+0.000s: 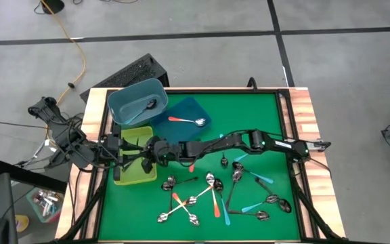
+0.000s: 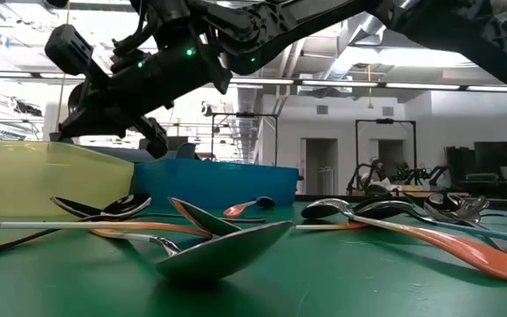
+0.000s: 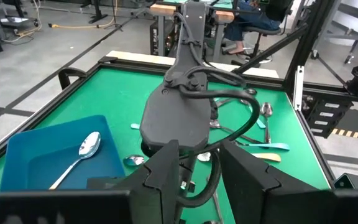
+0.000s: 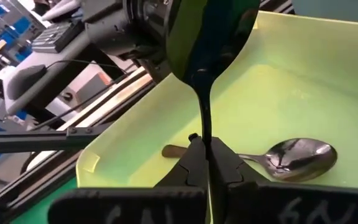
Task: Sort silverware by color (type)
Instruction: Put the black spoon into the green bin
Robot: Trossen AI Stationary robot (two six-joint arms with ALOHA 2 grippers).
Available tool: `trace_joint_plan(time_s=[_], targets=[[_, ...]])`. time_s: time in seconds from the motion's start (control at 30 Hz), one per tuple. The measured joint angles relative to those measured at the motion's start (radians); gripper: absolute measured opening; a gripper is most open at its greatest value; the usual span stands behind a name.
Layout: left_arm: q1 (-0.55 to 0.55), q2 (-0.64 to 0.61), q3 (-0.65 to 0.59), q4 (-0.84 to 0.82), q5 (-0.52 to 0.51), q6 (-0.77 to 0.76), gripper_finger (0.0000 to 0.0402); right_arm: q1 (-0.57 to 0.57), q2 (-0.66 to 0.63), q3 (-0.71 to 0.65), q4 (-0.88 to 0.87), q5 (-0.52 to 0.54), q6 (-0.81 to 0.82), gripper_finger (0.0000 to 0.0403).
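No text, label, brand, number or sign can be read in any of the views; there are pale marks on the dark bar at the edge of the right wrist view, but they are too blurred to read.
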Motion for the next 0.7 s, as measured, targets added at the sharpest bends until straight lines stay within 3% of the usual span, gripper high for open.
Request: trace_joint_plan(time_s=[0.57, 0.7], targets=[[0.000, 0.000, 0.000, 0.000, 0.000, 0.000, 0.0101, 0.000, -0.002, 0.000, -0.051, 0.009, -0.081, 0.0125], [0.000, 0.000, 0.000, 0.000, 0.000, -0.006, 0.0101, -0.006, -0.041, -0.001, -0.123, -0.047, -0.131, 0.0147]])
